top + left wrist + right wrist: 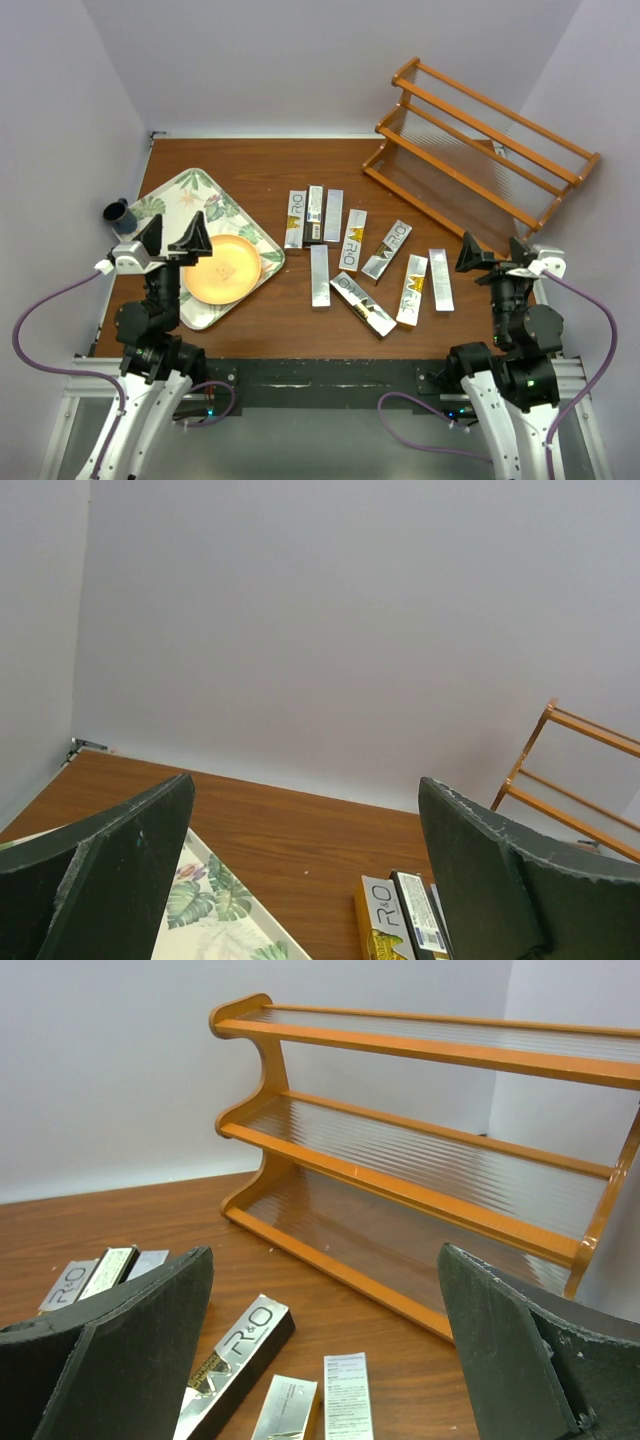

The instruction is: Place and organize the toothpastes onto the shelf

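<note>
Since left tool (172, 238) and right tool (495, 255) are open and empty, pinch rightmost toothpaste carton (441, 279) across its narrow width.

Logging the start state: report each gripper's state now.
Left gripper: jaws open, holding nothing.
Right gripper: jaws open, holding nothing.

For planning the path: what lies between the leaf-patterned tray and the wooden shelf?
In the top view, the silver toothpastes lie flat on the brown table between the tray and the shelf.
</note>
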You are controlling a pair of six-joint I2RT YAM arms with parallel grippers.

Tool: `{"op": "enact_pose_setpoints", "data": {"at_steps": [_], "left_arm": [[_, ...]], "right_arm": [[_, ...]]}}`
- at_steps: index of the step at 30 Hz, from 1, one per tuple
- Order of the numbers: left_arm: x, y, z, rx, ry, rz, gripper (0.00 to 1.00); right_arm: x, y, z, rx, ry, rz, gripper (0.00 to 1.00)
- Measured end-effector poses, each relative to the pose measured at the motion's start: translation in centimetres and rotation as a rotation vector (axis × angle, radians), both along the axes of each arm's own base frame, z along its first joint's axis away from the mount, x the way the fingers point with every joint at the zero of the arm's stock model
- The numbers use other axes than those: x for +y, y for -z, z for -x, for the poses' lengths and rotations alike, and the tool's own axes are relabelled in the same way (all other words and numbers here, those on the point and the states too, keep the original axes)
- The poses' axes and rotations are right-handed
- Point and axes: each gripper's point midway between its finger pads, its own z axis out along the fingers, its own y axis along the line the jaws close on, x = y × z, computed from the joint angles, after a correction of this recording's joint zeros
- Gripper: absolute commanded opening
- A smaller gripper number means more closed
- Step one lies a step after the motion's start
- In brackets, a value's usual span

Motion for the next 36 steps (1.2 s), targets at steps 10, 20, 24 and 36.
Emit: {"op": "enact_pose_setpoints", "data": {"at_steps": [10, 20, 24, 36], "left_arm": [[0.5, -0.1, 0.5, -0.009, -0.017, 0.011, 1.0], [0.7, -0.6, 1.1, -0.031, -0.023, 0.022, 1.0], [0.9, -1.0, 1.6, -0.051, -0.024, 0.03, 1.0], [1.1, -1.3, 2.1, -0.066, -0.026, 0.042, 1.0]], "right_arm": [[0.2, 0.2, 0.0, 0.014, -0.009, -0.044, 0.99], [4.5, 2.7, -3.0, 0.311, -0.195, -0.11, 0.99], [7.4, 6.0, -3.6, 0.514, -0.325, -0.15, 0.99], [12.6, 15.4, -0.9, 1.014, -0.571, -0.269, 0.99]]}}
